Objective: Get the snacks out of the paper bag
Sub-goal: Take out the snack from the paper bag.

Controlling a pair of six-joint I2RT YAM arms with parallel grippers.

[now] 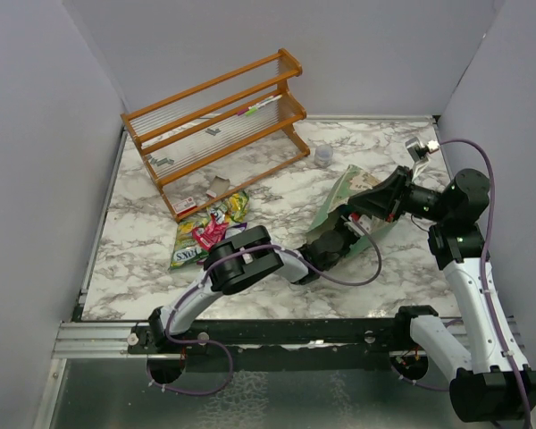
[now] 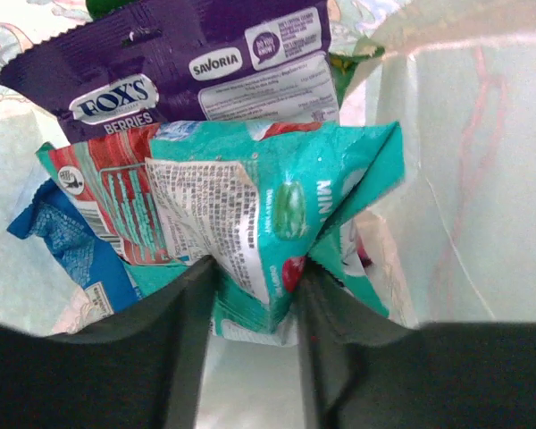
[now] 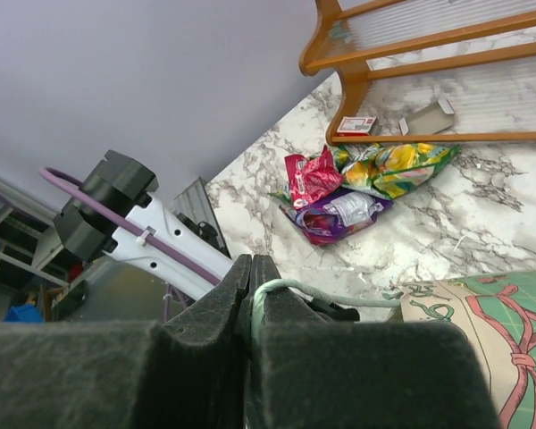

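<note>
The mint-green paper bag (image 1: pixel 347 198) lies on its side at the right of the table. My left gripper (image 1: pixel 332 243) reaches into its mouth. In the left wrist view the left gripper (image 2: pixel 255 290) is closed on a corner of a teal packet (image 2: pixel 277 201), with both fingers touching it. Behind it lie a purple packet (image 2: pixel 179 67) and a dark blue bar wrapper (image 2: pixel 58 237), against the bag's cream inside (image 2: pixel 464 179). My right gripper (image 3: pixel 252 264) is shut on the bag's thin string handle (image 3: pixel 290 288) and holds it up; it also shows in the top view (image 1: pixel 364 204).
A pile of packets (image 1: pixel 205 234) lies left of centre: pink-red (image 3: pixel 313 174), purple (image 3: pixel 339 214) and green-yellow (image 3: pixel 402 165). The wooden rack (image 1: pixel 214 125) stands at the back, with small white cards (image 1: pixel 186 204) by its foot. A small grey cup (image 1: pixel 324 155) stands behind the bag.
</note>
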